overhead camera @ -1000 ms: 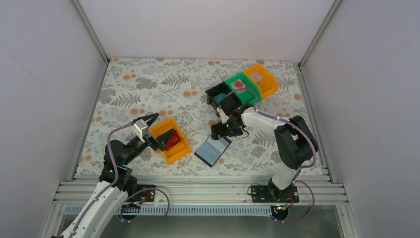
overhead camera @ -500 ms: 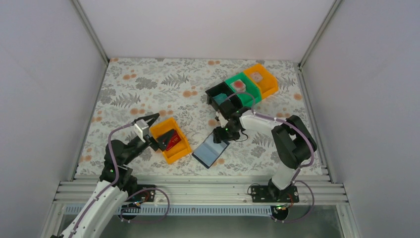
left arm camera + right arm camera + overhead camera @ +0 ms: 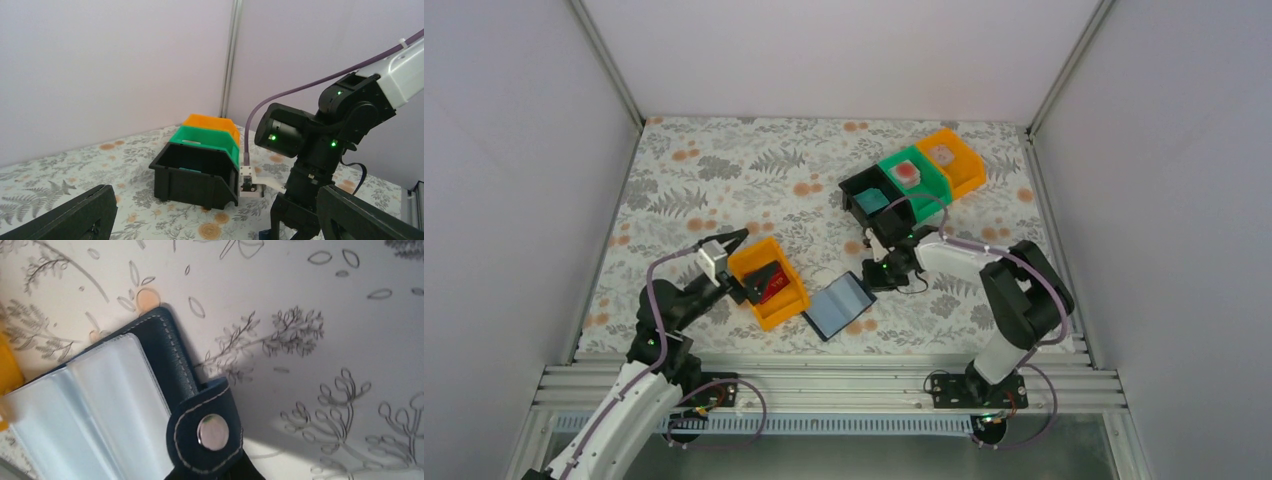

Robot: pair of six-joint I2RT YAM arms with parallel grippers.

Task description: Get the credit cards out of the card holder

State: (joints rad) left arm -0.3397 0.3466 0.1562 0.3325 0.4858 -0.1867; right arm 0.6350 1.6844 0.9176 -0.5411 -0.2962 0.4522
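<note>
Foreground: the card holder (image 3: pixel 837 305), a small dark navy folding wallet with pale blue clear sleeves (image 3: pixel 90 410), lies open and flat on the fern-printed table cover (image 3: pixel 684 170). It sits just beside the near orange plastic bin (image 3: pixel 794 295), which holds a red plastic card (image 3: pixel 774 288). The right gripper (image 3: pixel 871 272) is clamped tight on the wallet's snap tab (image 3: pixel 210 432) at the holder's far-right corner; in the right wrist view the tab runs down into the dark fingers (image 3: pixel 220 474) at the lower edge. The left gripper (image 3: pixel 720 240), jaws spread wide and grasping nothing, hovers at the far-left side of the same bin. Background: three plastic bins in a touching row, left to right: a black bin (image 3: pixel 856 185) containing a light teal card (image 3: pixel 871 200), a green bin (image 3: pixel 929 192) containing a red-and-pink card (image 3: pixel 907 172), and a far orange bin (image 3: pixel 969 178) containing a pinkish-white card (image 3: pixel 941 154).
</note>
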